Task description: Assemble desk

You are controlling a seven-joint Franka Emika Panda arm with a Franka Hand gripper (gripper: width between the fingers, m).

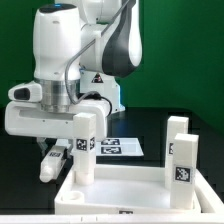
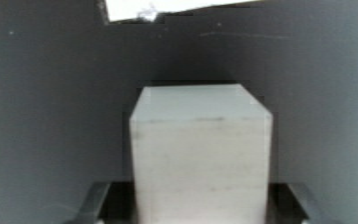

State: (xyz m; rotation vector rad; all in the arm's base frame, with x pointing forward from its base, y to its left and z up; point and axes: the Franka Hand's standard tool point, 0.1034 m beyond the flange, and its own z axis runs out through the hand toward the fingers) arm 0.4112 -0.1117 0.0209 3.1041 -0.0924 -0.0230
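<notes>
**Desk panel lying flat, legs standing in its corners**

The white rimmed tabletop panel (image 1: 115, 190) is lying flat. A tagged square-bar leg (image 1: 84, 148) is standing upright at its corner toward the exterior view's left; two more tagged legs (image 1: 182, 155) are standing at its opposite side.

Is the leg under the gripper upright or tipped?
Tipped. The leg lies on its side beside the tabletop, directly below the gripper.

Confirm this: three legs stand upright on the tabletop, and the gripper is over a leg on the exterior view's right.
Wrong side. The gripper is at the tipped leg on the exterior view's left; two other legs stand free at the right. Three legs do stand upright on the tabletop, as the exterior view shows.
</notes>
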